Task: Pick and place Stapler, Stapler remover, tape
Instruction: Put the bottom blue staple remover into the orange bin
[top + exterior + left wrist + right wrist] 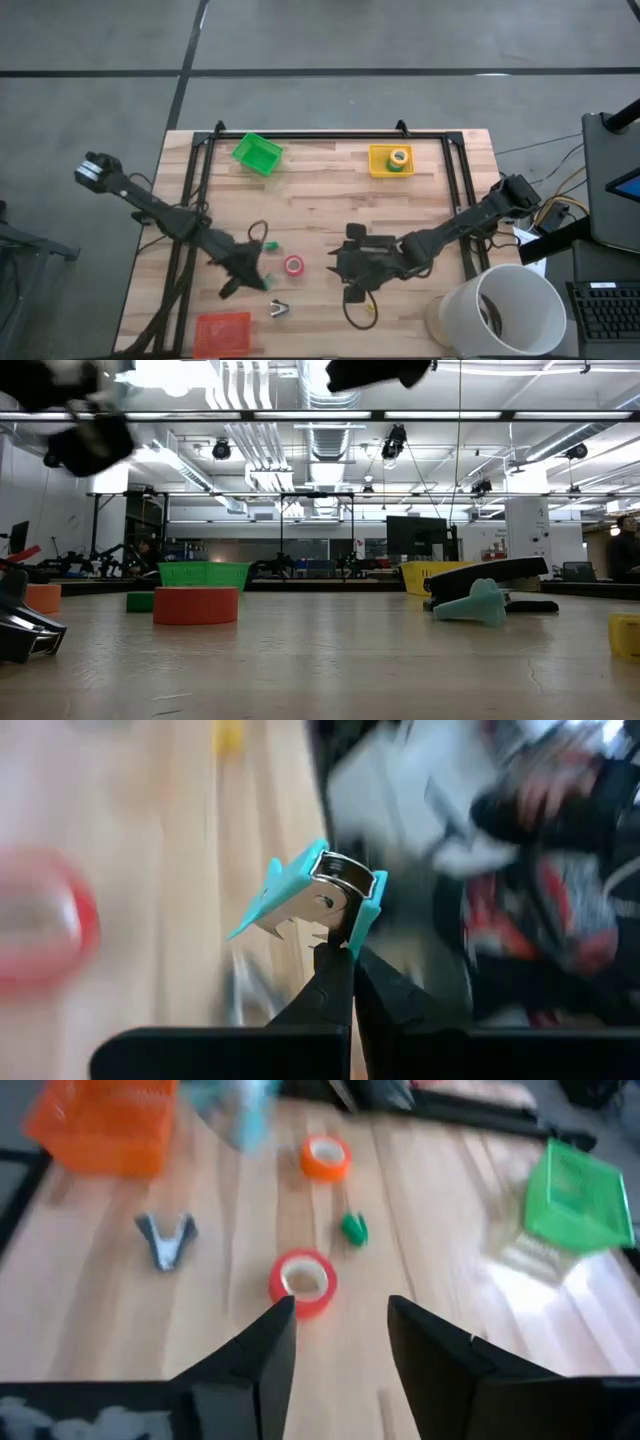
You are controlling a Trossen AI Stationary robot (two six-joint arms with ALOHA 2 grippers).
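Note:
My left gripper point(345, 955) is shut on a teal staple remover point(318, 892), which also shows in the high view point(268, 282) left of the red tape roll point(293, 265). My right gripper point(340, 1330) is open and empty, right of the red tape roll point(303, 1280) and pointing toward it. A grey staple remover point(278, 310) lies near the front edge. A black stapler point(490, 572) lies on the table in the low view, with a teal piece point(472, 604) in front of it. A green tape roll point(399, 158) sits in the yellow basket point(378, 165). My left gripper pinches the teal staple remover by the free end of one arm between the free ends of its two fingers point(330, 982). The remover's hinge end sticks out beyond the fingertips. It is lifted clear of the table.
A green basket point(257, 153) stands at the far left and an orange basket point(222, 335) at the near left. An orange tape roll point(325, 1158) and a small green piece point(353, 1230) lie beyond the red roll. A white bucket point(505, 310) stands at the near right.

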